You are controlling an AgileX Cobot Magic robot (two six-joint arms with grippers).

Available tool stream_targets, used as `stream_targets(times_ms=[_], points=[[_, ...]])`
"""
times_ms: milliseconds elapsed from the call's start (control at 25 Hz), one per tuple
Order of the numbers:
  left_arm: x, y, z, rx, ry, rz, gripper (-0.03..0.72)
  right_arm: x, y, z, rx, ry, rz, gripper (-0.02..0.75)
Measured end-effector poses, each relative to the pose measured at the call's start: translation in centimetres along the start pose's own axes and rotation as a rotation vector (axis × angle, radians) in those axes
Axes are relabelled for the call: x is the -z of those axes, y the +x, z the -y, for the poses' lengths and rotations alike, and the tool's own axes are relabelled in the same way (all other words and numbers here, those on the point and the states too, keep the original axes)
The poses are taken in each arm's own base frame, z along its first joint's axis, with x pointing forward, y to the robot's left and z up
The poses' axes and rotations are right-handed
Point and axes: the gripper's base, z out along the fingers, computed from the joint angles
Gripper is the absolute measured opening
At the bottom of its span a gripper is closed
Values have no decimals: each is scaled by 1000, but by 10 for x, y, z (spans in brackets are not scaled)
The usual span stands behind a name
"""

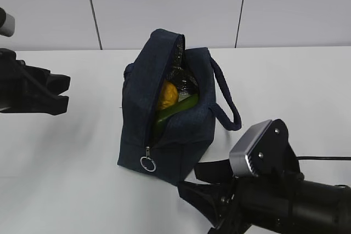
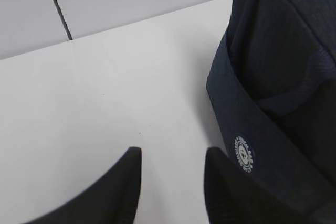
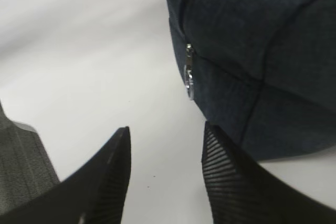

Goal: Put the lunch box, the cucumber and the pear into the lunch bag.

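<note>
The dark navy lunch bag (image 1: 164, 108) stands in the middle of the white table with its zip open. Inside it I see the yellow pear (image 1: 167, 96), the green cucumber (image 1: 180, 108) and, behind them, a glassy edge of the lunch box (image 1: 184, 82). The zip's ring pull (image 1: 147, 163) hangs at the bag's near end. My left gripper (image 1: 67, 92) is open and empty to the left of the bag (image 2: 273, 77), close to its white logo (image 2: 244, 153). My right gripper (image 1: 189, 180) is open and empty just in front of the bag (image 3: 257, 51), near the pull (image 3: 189, 77).
The bag's loop handle (image 1: 227, 105) hangs out to the right. The white table (image 1: 290, 91) reaches back to a grey panelled wall (image 1: 164, 4). The right arm's body (image 1: 285, 190) fills the lower right corner.
</note>
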Motion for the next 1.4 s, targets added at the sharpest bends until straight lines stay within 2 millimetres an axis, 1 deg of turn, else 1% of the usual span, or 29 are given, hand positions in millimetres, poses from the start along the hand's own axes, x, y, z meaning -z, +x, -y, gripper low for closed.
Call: stream_targets(times_ms=[200,480,680,880,1080,1200,1320,1400], points=[[0,0,0,0,0,0,242,-8,13,-1,-28,-41,-26,355],[0,0,0,0,0,0,242,-12,17,-1,-15,-55,-28,354],[0,0,0,0,0,0,242,-23,20,2,35,-59,-41,354],[0,0,0,0,0,0,242,-39,18,6,91,-66,-31,354],[0,-1,0,0,-3,8,242,-49,9,8,140,-65,1,354],[0,-1,-1,0,-6,16,242,-54,6,10,179,-57,-12,354],[0,-2,-1,0,-7,19,242,-60,6,12,193,-51,-30,351],[0,-2,-1,0,-7,19,242,-65,10,14,191,-48,-46,338]])
